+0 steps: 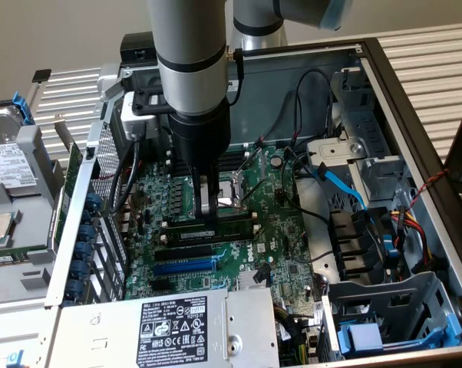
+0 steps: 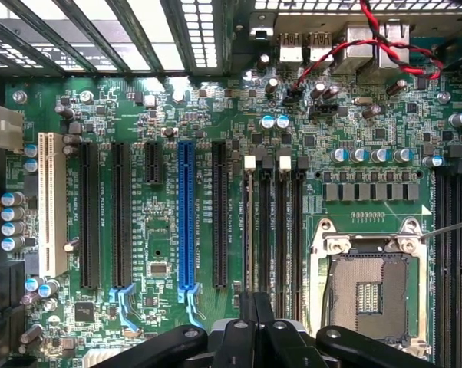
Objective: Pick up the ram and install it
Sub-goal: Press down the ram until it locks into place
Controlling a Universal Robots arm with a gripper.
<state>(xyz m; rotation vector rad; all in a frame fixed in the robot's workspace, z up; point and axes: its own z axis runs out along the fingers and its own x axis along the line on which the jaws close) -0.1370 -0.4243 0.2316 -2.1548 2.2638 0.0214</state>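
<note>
Your wrist view catalogues a green motherboard. Take the long blue expansion slot as your landmark. To either side of it you have long black slots, and beyond those a white slot. Further off, past a bank of narrow black memory slots, sits the square silver-framed processor socket. Your black gripper is closed, hovering over the memory slots. Red and black twisted wires cross the metal ports.
</note>
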